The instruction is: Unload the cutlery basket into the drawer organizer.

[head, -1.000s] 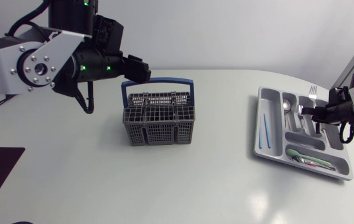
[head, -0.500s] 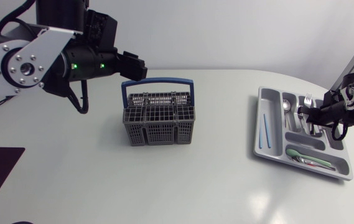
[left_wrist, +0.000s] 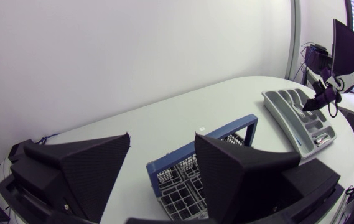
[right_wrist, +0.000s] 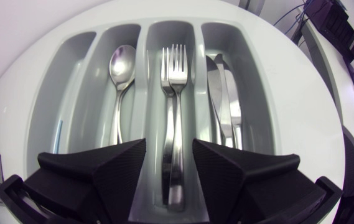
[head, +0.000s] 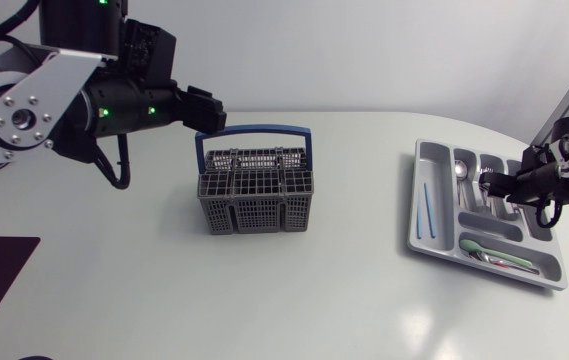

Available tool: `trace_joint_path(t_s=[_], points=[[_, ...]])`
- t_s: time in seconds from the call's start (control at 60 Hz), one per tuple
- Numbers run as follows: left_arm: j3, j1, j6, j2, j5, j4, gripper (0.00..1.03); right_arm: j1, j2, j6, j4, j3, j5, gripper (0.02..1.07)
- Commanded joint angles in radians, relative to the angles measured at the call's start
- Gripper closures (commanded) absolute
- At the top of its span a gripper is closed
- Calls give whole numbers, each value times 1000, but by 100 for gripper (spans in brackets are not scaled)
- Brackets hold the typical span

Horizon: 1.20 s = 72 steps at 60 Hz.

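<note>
- Head view: the cutlery basket (head: 255, 190) stands mid-bench (head: 264, 300), upright. No cutlery shows above its rim, and the cells' depths cannot be read.
- The left claw (head: 209, 112) hangs above and to the left of the basket's blue handle (head: 254, 130), not touching it.
- The drawer organizer (head: 416, 235) lies well apart, towards my right, with the right claw (head: 499, 185) low over its long compartments.
- Left wrist view: the left claw (left_wrist: 162, 140) has its fingers apart and holds nothing. The basket (left_wrist: 183, 186) sits under and ahead of it, and the organizer (left_wrist: 298, 115) is far across the bench.
- Right wrist view: the right claw (right_wrist: 169, 146) has its fingers apart and grips nothing.
- Two forks (right_wrist: 172, 93) lie flat in the organizer's (right_wrist: 58, 87) middle compartment, their handles running under the gap. A spoon (right_wrist: 122, 62) lies in the compartment on one side and knives (right_wrist: 223, 93) on the other.
- Judgement: this is the tail of a fork placement. The sorted pieces suggest unloading is far along or done.
- Next: the right claw needs a straight lift without snagging the fork handles.
- The left claw needs a look down into the cells and must clear the handle if it descends.
</note>
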<state>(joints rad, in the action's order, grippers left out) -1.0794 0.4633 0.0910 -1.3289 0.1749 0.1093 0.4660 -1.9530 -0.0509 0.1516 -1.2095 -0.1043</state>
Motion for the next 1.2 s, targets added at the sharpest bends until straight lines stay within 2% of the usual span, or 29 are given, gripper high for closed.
trace_joint_path(t_s=[0.0,0.233,0.333,0.483,0.617,0.75,0.85,1.183], points=[[33,-8,19,34,9,15,10,-15,126,-12,-30,68,6,32],[90,-52,24,79,9,32,10,-127,425,-24,-76,266,-25,32],[131,-92,33,92,2,29,10,-236,534,-12,-63,315,-28,32],[200,-192,38,105,-77,23,9,-434,635,33,-11,326,-28,32],[248,-262,42,99,-141,21,9,-556,611,72,3,298,-15,31],[291,-287,52,89,-166,33,9,-652,545,86,-6,277,29,31],[302,-319,50,57,-222,66,9,-690,480,103,-14,252,28,31],[273,-324,59,-93,-259,81,9,-785,327,137,-7,177,18,32]])
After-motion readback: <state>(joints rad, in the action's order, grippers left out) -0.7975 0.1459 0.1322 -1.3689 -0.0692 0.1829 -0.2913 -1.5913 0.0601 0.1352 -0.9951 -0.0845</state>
